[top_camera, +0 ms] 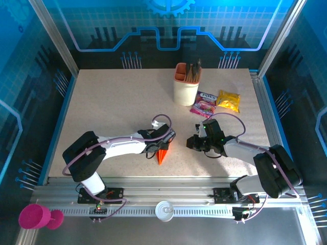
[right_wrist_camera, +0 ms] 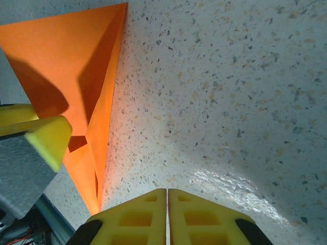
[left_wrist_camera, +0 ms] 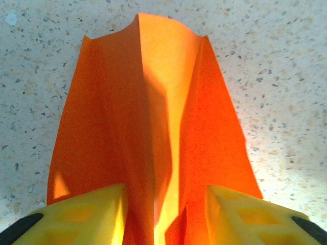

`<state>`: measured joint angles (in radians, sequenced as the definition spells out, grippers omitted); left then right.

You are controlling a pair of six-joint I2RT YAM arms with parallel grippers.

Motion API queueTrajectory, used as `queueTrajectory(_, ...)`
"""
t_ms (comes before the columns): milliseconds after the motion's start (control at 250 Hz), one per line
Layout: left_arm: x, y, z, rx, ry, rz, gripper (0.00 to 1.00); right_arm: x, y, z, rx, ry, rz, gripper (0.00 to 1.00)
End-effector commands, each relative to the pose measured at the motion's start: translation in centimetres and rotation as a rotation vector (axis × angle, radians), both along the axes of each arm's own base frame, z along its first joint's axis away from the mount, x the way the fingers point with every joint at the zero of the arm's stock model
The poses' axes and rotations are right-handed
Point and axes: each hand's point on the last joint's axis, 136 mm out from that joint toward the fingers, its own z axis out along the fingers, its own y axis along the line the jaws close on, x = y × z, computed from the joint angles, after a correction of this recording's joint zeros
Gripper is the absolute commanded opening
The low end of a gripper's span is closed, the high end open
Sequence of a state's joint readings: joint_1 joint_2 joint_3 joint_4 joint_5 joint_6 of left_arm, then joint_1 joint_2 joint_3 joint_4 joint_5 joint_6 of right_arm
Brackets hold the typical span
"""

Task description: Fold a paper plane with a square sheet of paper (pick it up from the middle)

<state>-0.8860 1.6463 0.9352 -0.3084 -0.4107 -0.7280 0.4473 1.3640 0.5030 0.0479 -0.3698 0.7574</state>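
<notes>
The paper plane [top_camera: 162, 154] is folded to a dart at the near middle of the surface [top_camera: 112, 112] — straddled by the left end effector [left_wrist_camera: 164, 209], jaws apart; the right end effector [right_wrist_camera: 167, 204] is closed, empty. Only release seems left.

Three cameras: one high overview, two close wrist views.
The top camera looks down from above and behind the arm bases across the whole table [top_camera: 102, 112]. Each wrist camera sits very near, looking past its own yellow fingers [left_wrist_camera: 87, 217]; both share the folded orange paper [right_wrist_camera: 76, 66].
</notes>
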Motion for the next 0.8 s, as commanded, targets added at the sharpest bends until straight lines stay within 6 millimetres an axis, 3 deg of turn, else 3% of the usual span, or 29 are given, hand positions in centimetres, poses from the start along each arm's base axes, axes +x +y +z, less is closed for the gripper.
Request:
queueTrajectory(0,-1.5,0.3,0.0,-0.040,0.040,0.019,0.44,-0.7,0.0,-0.6,-0.021,0.004,0.023,0.10)
queueTrajectory(304,-2.7,0.7,-0.7,-0.029,0.048,0.044,0.45,-0.7,0.0,-0.5,-0.020,0.003,0.023,0.10)
queueTrajectory(799,-2.8,0.9,-2.2,0.027,0.062,0.031,0.51,-0.7,0.0,-0.6,-0.017,0.000,0.023,0.10)
